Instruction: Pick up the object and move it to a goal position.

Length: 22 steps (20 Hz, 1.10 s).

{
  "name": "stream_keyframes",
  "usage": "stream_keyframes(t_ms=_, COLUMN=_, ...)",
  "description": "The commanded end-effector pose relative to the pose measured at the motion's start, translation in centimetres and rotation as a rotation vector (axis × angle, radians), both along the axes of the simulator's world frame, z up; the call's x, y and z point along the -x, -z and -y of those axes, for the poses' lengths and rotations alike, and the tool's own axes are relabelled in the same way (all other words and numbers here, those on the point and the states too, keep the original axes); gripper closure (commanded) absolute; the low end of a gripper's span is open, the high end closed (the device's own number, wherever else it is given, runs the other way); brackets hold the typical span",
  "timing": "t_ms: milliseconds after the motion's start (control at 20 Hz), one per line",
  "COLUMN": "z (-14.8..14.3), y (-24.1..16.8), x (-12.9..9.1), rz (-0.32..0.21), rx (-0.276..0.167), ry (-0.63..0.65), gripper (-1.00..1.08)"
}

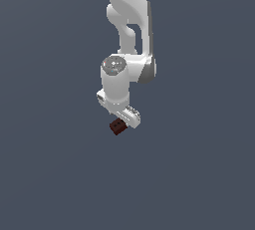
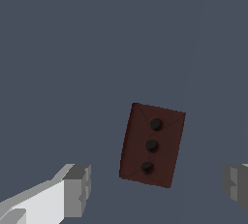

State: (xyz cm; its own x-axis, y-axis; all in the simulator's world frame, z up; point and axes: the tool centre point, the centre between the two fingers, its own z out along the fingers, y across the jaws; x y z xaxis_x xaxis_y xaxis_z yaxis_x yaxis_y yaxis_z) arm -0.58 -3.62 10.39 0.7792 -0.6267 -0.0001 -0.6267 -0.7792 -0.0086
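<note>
We see our white arm (image 1: 124, 35) reaching down over the flat gray tabletop (image 1: 50, 174). At its end is the gripper (image 2: 155, 189), and its two fingers are spread far apart with nothing held between them. In the wrist view one gray fingertip (image 2: 77, 189) shows on one side and the other fingertip (image 2: 235, 186) peeks in at the far edge. The little dark red-brown block (image 2: 152, 144) lies on the tabletop under the gripper, in the gap between the two fingers but not touching either one. It sits closer to the middle than to either finger, and it is a bit tilted. We can see three small dark round holes in a row on its top face. In the exterior view the block (image 1: 118, 126) peeks out just below the gripper (image 1: 130, 117), very near it.
</note>
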Motion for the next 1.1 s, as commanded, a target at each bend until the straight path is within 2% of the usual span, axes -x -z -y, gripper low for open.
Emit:
stream_keyframes(t_ms=0, z=0.2, y=0.8, x=0.1, rz=-0.002, rx=0.001, ry=0.062, gripper=-0.92)
stream_keyframes(t_ms=450, z=0.6, y=2.4, x=0.3, rz=-0.005, rx=0.005, ry=0.191, gripper=-0.92)
stream_keyframes(t_ms=1050, z=0.6, y=4.0, x=0.4, rz=-0.006, rx=0.006, ry=0.206, gripper=-0.92)
